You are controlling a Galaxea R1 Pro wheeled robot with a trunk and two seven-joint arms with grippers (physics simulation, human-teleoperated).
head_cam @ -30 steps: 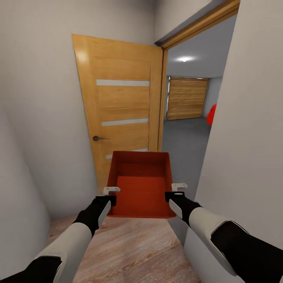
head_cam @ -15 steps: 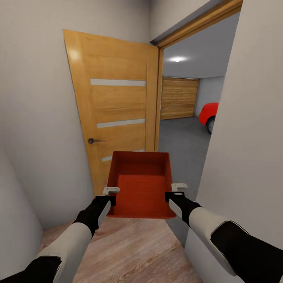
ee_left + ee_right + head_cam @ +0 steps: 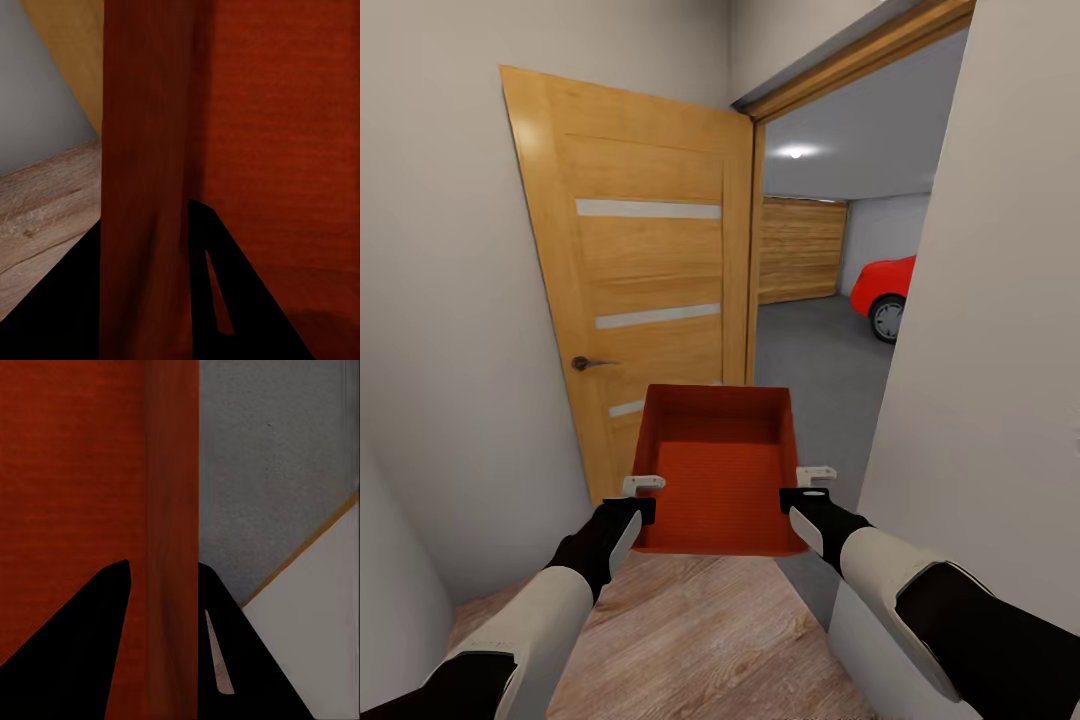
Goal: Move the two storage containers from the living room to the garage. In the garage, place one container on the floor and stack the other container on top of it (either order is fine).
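Observation:
One orange-red storage container (image 3: 718, 470) hangs level in front of me, lidless and empty, held by its two side walls. My left gripper (image 3: 644, 494) is shut on its left wall (image 3: 142, 172), which runs between the dark fingers (image 3: 247, 307). My right gripper (image 3: 801, 488) is shut on the right wall (image 3: 172, 510), pinched between its fingers (image 3: 82, 652). Beyond the container an open doorway leads into the garage, where the dark grey floor (image 3: 815, 365) and the front of a red car (image 3: 885, 288) show.
A wooden door (image 3: 645, 290) with a dark handle (image 3: 582, 363) stands open against the left wall. A white wall (image 3: 990, 380) closes in on the right, close to my right arm. Light wood planks (image 3: 690, 640) lie underfoot. A wooden garage door (image 3: 800, 250) is at the far end.
The whole view has shifted: the door sits further left and larger, and more of the red car shows through the doorway. Container and grippers keep the same hold.

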